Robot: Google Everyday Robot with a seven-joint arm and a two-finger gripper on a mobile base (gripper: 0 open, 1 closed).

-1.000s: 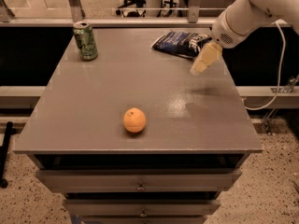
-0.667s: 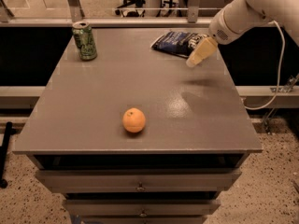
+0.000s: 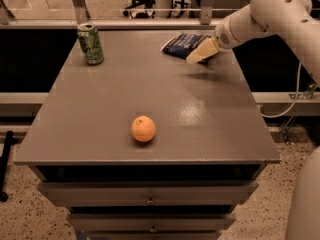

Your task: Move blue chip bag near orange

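The blue chip bag (image 3: 183,45) lies crinkled at the far right of the grey table top (image 3: 150,94). The orange (image 3: 143,128) sits near the front middle of the table, well apart from the bag. My gripper (image 3: 200,54), with cream-coloured fingers, hangs at the end of the white arm coming from the upper right. It is right at the bag's near right edge, partly in front of it and just above the table.
A green drink can (image 3: 90,44) stands upright at the far left corner. The table has drawers below its front edge (image 3: 150,200). A rail and glass run behind the table. A cable hangs at the right.
My gripper has moved toward the back and left, from over the bare table to the bag's edge. The bag, the orange and the can have not moved.
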